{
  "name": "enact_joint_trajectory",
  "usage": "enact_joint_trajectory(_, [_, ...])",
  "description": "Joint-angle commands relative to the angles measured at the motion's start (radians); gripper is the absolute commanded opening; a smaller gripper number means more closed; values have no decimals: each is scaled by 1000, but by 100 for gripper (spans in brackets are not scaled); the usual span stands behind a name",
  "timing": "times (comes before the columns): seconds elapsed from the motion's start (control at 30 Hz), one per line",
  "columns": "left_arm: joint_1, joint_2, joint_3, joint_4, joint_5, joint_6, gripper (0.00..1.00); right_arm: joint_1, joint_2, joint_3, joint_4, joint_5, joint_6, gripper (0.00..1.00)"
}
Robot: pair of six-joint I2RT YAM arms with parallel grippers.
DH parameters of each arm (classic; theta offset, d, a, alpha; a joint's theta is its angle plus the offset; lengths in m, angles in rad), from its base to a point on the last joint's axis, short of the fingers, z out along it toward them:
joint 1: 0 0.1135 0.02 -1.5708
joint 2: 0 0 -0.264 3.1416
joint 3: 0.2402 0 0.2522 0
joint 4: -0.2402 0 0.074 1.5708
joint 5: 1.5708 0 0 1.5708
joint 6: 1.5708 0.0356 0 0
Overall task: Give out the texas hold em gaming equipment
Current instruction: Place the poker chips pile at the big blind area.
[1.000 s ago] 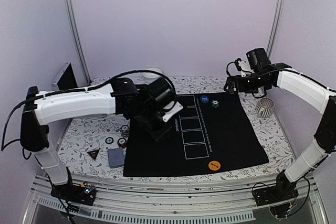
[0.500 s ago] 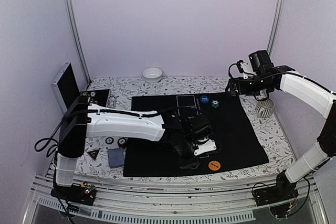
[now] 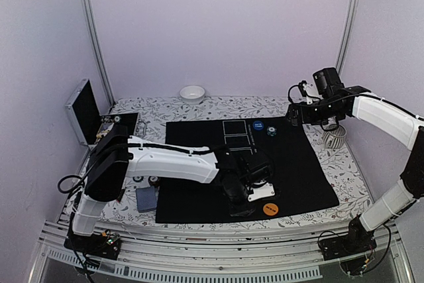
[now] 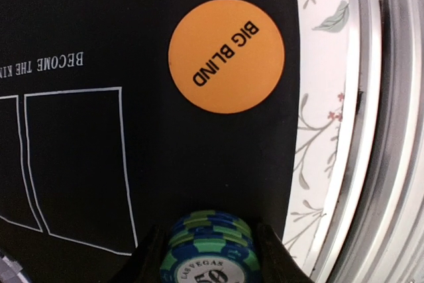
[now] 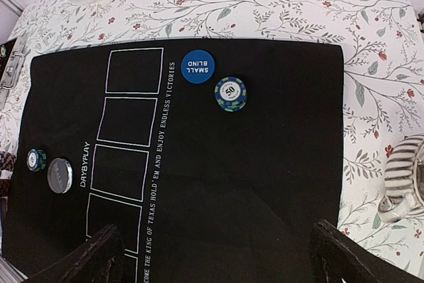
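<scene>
Seen from above, the left arm stretches across the black fabric playing mat [image 3: 298, 170] toward the counter's near edge. Its left tool [image 3: 244, 205] is down at the mat, just beside the round orange button disc [image 3: 269, 209]; its grip cannot be told from here. The right tool [image 3: 295, 114] hangs raised over the mat's far right corner. A round blue button disc [image 3: 258, 125] and a short stack of green-and-blue poker chips [image 3: 271, 131] lie close together near the mat's far edge. A small white bowl [image 3: 192, 93] stands at the counter's far edge, an open silver aluminium case [image 3: 83, 112] at its far left corner, and a striped mug [image 3: 336, 138] by its right edge. A grey-blue pack of playing cards [image 3: 146, 198] lies off the mat toward the near left corner.

In the left wrist view, the tool's dark fingers [image 4: 149, 263] are closed on a second stack of green-and-blue striped chips [image 4: 209, 246] marked LAS VEGAS 50, low over the mat. The orange disc, reading BIG BLIND, lies ahead and apart from it, near the mat's edge, with the floral counter cloth [image 4: 318, 97] beyond.

In the right wrist view, that tool's fingers [image 5: 99, 256] stand spread wide with nothing between them. Far below, the blue disc reads SMALL BLIND, and the chip stack marked 50 sits just beside it, next to the white card outlines [image 5: 132, 71]
</scene>
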Motion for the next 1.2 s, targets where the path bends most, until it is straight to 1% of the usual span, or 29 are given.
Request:
enact_joint_trajectory(0.0, [14,31,24,17,15,8,0,-4,-25,-6,19,-7,-2,99])
enact_joint_trajectory(0.2, [16,41,29,16,47,-4,0,-4,-25,-11,18,-11,-1,99])
enact_joint_trajectory(0.37, [15,56,24,9,24,2,0,-4,-18,-7,20,-16,-5,99])
enact_joint_trajectory(0.57, [17,62,35,8,3,12,15,-4,-13,-5,21,-21,-3,99])
enact_joint_trajectory(0.7, [17,62,39,8,-15,8,33,-5,-6,0,22,-26,-7,99])
enact_joint_trajectory(0.8, [19,58,38,9,-5,11,41,-3,-8,-1,21,-26,-6,99])
enact_joint_trajectory(1.0, [20,60,51,8,-19,16,51,-4,-4,6,19,-32,-10,99])
enact_joint_trajectory(1.17, [21,30,83,9,-11,18,61,-3,4,11,18,-38,-9,99])
